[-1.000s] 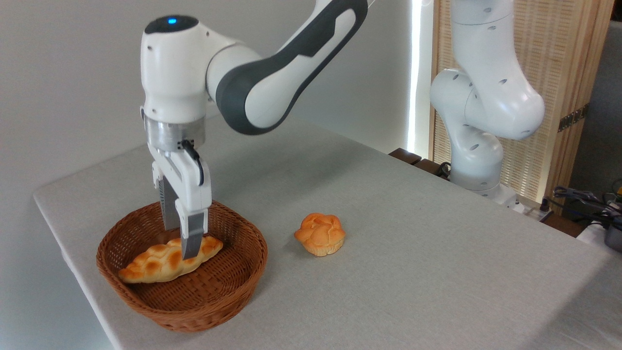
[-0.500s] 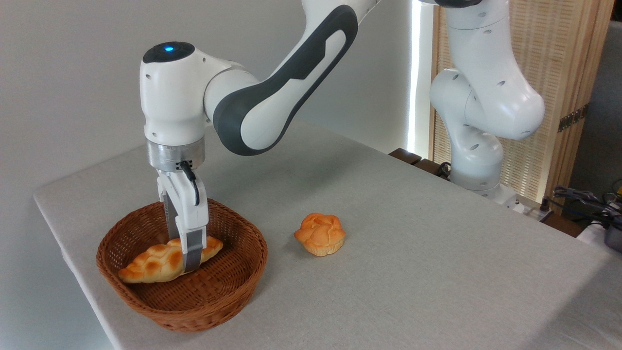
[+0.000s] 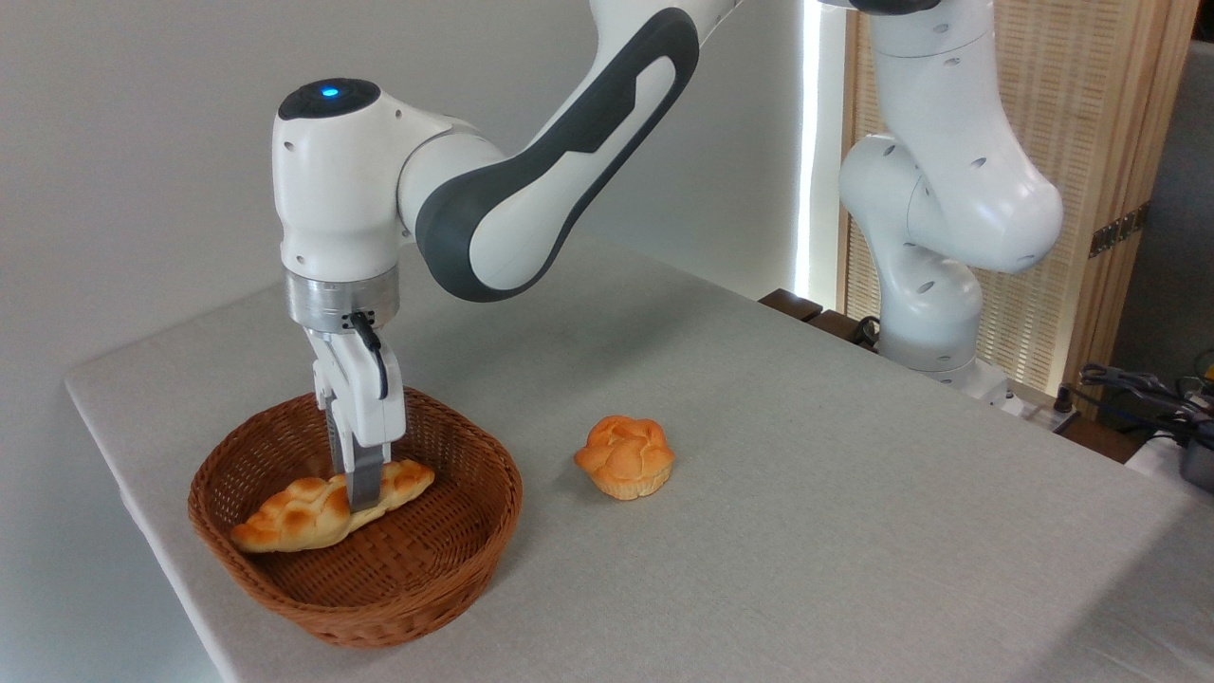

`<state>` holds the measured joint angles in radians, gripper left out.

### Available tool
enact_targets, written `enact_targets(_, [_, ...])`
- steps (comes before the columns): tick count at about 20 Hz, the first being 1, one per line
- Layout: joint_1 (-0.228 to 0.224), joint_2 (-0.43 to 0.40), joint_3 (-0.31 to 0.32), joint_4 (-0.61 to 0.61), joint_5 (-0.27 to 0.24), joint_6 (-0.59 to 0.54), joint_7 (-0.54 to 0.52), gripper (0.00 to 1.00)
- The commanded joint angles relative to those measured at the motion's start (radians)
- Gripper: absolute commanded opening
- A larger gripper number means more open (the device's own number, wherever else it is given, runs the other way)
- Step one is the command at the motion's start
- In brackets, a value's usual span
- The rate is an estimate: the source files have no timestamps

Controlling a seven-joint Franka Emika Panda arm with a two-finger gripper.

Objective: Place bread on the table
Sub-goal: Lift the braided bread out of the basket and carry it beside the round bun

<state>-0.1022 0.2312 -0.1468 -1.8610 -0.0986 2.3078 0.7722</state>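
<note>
A: Hand (image 3: 361, 493) is down in the basket (image 3: 417, 579), pointing straight down, fingers (image 3: 363, 484) straddling the bread (image 3: 303, 507) right of its middle.

B: Clamped?

A: Looks closed on the bread, near finger flat against the loaf's front side. The far finger is hidden behind it, so contact on that side is a guess.

B: Where's the bread?

A: In the basket, lying lengthwise on the woven floor, left tip near the left wall. Not on the counter (image 3: 759, 455) yet.

B: Risks?

A: Grip sits off-centre toward the right end. When lifted, the long left end could droop and swing, or the loaf could pivot between the fingers and slip out (the bumpy plaited top gives the fingers little flat surface).

B: Basket?

A: It's light wicker by the look. If the drooping tip catches the rim on the way out, the basket could tip or be dragged, and it sits near the counter's front-left edge.

B: Anything else?

A: The round bun (image 3: 624, 457) is on the counter to the right, well apart from the basket. Setting down close to it could knock it; there's bare cloth between the two.
</note>
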Motion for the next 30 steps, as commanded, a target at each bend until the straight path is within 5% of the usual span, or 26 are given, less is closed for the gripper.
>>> enact_targets(1, [0.001, -0.036, 0.001, 0.005, -0.03, 0.01, 0.003, 0.2])
enact_targets(6, [0.007, -0.156, 0.015, 0.016, -0.18, -0.019, -0.016, 0.2])
enact_targets(13, [0.002, -0.406, 0.059, -0.076, -0.171, -0.465, 0.002, 0.21])
enact_targets(16, [-0.001, -0.481, 0.059, -0.173, -0.156, -0.505, 0.001, 0.26])
enact_targets(18, [-0.019, -0.503, 0.059, -0.246, -0.127, -0.507, -0.005, 0.45])
enact_targets(24, [-0.063, -0.475, 0.046, -0.336, -0.127, -0.496, -0.01, 0.74])
enact_targets(27, [-0.08, -0.448, 0.046, -0.343, -0.127, -0.49, -0.01, 1.0])
enact_targets(30, [-0.077, -0.447, 0.046, -0.337, -0.125, -0.489, -0.01, 1.0])
